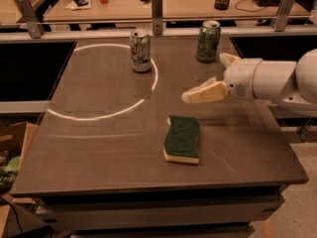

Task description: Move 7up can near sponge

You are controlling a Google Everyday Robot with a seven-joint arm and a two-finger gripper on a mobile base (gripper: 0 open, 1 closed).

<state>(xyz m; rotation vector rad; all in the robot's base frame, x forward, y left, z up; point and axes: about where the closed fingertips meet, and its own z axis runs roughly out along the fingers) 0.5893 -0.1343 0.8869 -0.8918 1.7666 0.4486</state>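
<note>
The 7up can [140,51], pale silver with green lettering, stands upright at the back of the table on the rim of a bright light ring. The sponge [182,139], dark green on top with a pale yellow base, lies flat right of the table's middle, towards the front. My gripper [203,77] reaches in from the right and hovers above the table, just behind and to the right of the sponge. Its two cream fingers [205,92] are spread apart and hold nothing. It is well to the right of the 7up can.
A darker all-green can [208,41] stands at the back right, just behind my gripper. A metal rail with posts [157,9] runs along the table's back edge. A wooden desk with clutter lies beyond it. A cardboard box [10,152] sits on the floor at left.
</note>
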